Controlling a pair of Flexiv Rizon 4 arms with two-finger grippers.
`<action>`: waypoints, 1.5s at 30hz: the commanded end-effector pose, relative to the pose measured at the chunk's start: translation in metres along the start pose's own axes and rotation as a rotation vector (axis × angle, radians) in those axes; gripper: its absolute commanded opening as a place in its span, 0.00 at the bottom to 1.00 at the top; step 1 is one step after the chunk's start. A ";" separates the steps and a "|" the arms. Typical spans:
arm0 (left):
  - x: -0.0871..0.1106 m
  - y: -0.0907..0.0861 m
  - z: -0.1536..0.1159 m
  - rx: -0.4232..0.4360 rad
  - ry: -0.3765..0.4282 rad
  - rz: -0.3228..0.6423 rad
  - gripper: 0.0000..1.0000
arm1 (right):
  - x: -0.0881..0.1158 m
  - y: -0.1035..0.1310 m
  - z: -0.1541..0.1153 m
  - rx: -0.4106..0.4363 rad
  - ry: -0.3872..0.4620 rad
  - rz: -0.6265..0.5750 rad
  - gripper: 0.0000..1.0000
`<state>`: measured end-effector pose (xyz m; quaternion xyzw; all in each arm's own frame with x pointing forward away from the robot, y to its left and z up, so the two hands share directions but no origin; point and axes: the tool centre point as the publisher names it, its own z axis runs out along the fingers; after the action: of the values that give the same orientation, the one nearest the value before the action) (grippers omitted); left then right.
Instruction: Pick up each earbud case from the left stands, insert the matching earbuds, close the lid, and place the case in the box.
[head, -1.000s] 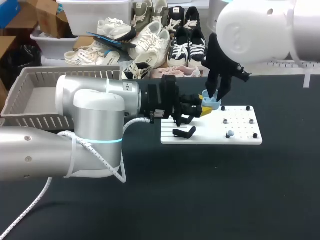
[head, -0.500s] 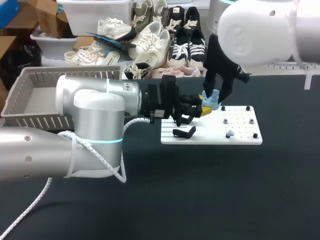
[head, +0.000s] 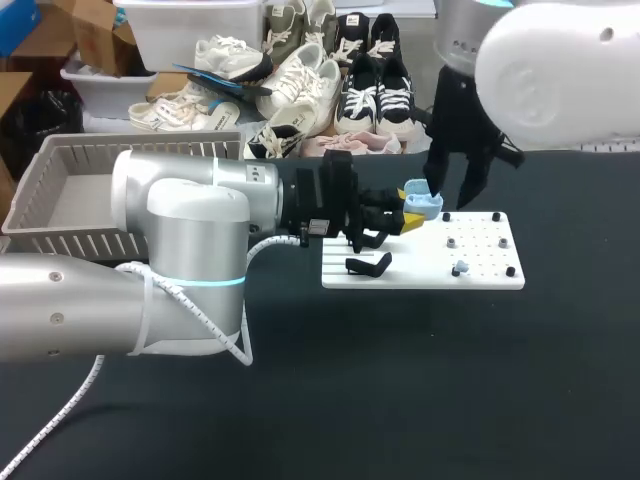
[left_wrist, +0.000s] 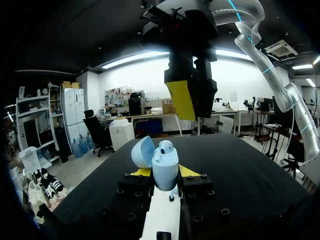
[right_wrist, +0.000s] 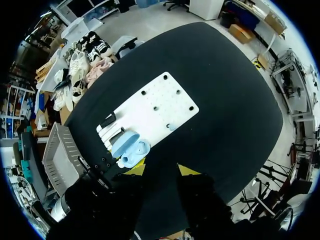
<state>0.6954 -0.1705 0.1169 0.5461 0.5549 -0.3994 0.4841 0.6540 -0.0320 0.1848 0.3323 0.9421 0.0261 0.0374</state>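
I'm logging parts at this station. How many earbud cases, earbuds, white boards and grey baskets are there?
Earbud case: 1
Earbuds: 2 (seated earbud in the open case, loose earbud on the board)
White board: 1
Grey basket: 1
Total: 5

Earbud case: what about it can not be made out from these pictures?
Head view: inside of the earbud case, too small to tell.
Left wrist view: whether both sockets are filled; the case's own wall hides them.
Right wrist view: its contents, too small.
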 end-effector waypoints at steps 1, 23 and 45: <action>0.001 0.000 0.000 -0.003 -0.004 0.001 0.00 | 0.002 -0.025 0.004 -0.081 -0.054 -0.006 0.35; 0.001 0.000 0.000 -0.003 -0.004 0.001 0.00 | -0.021 -0.058 0.061 -0.232 -0.154 -0.249 0.40; 0.001 0.000 0.000 -0.003 -0.004 0.001 0.00 | -0.037 -0.050 0.104 -0.297 -0.154 -0.342 0.44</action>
<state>0.6954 -0.1705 0.1170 0.5461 0.5549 -0.3994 0.4841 0.6584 -0.0923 0.0874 0.1581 0.9665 0.1281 0.1562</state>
